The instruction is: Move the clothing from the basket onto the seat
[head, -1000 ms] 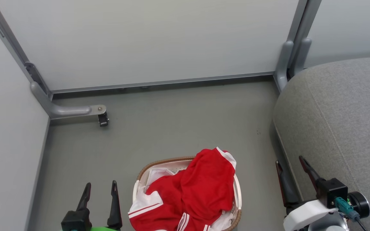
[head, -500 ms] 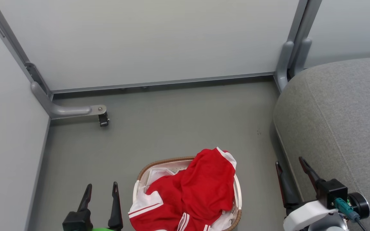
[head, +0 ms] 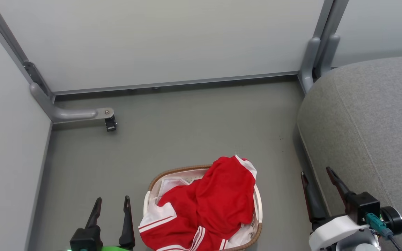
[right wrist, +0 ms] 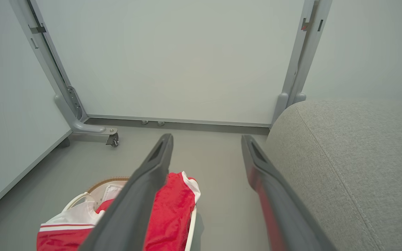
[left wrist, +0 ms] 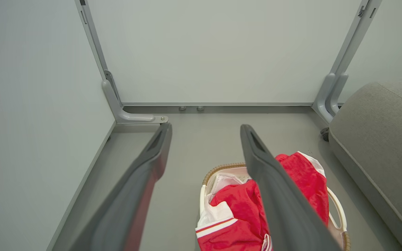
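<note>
The left hand sits at the lower left of the head view. Its two dark fingers are spread apart with nothing between them, tips pointing up the frame over the grey floor. Above it, left of centre, a grey metal foot with a small black caster juts from the corner of the pale partition panels. Just right of the left hand, at the bottom centre, the basket stands on the floor. Its brown woven rim curves along the far side, and a patch of white liner shows inside at its upper left. The red clothing lies heaped in the basket and covers most of it. A white-trimmed edge rises over the far right rim, and white-striped panels lie at the bottom edge of the frame. At the lower right, the right hand is likewise spread and empty, its fingers pointing up along the edge of the seat. That grey cushion takes up the right side of the frame, a strip of floor between it and the basket.
</note>
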Tool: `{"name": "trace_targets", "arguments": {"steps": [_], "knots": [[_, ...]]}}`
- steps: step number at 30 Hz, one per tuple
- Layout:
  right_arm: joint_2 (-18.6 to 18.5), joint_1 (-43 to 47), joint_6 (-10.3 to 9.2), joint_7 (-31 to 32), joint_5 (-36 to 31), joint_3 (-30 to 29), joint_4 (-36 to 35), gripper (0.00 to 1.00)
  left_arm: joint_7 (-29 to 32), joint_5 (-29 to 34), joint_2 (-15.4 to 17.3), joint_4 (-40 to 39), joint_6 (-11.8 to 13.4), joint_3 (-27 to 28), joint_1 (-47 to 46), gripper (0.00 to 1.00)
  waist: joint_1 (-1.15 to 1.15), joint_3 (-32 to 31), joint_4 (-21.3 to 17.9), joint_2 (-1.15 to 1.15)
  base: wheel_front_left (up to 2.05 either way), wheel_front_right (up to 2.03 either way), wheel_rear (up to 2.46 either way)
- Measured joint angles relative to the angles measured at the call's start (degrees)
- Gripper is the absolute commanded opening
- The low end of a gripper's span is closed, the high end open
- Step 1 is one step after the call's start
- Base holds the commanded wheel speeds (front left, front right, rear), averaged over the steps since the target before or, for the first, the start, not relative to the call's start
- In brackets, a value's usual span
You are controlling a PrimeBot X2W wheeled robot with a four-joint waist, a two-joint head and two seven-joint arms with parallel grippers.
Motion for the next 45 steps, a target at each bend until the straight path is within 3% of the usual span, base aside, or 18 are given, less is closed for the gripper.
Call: {"name": "trace_targets", "arguments": {"steps": [8, 20, 34, 45], "knots": [[0.0, -2.93, 0.0, 0.0, -0.52, -0.58, -2.48, 1.0, -0.09, 3.82, 0.43, 0.14, -1.44, -1.32, -5.3, 1.0, 0.0, 4.36, -0.2, 0.0, 0.0, 0.0, 0.0], [-0.08, -14.1, 0.01, 0.0, 0.14, -4.6, -6.76, 1.0, -0.14, 9.43, 1.53, 6.08, -5.02, -6.08, -25.54, 1.0, 0.0, 17.87, -1.64, 0.0, 0.0, 0.0, 0.0], [-0.13, -22.25, 0.02, 0.0, 6.15, -3.94, -8.61, 1.0, 0.33, 14.6, 2.01, 31.05, -7.34, -15.36, -44.86, 1.0, 0.01, 36.29, -7.61, 0.0, 0.0, 0.0, 0.0], [-0.13, -24.69, 0.01, -0.01, 9.59, -2.05, -9.67, 1.0, 0.92, 13.93, 3.59, 43.18, -7.12, -15.34, -54.73, 1.0, 0.01, 46.16, -14.77, 0.0, 0.0, 0.0, 0.0]]}}
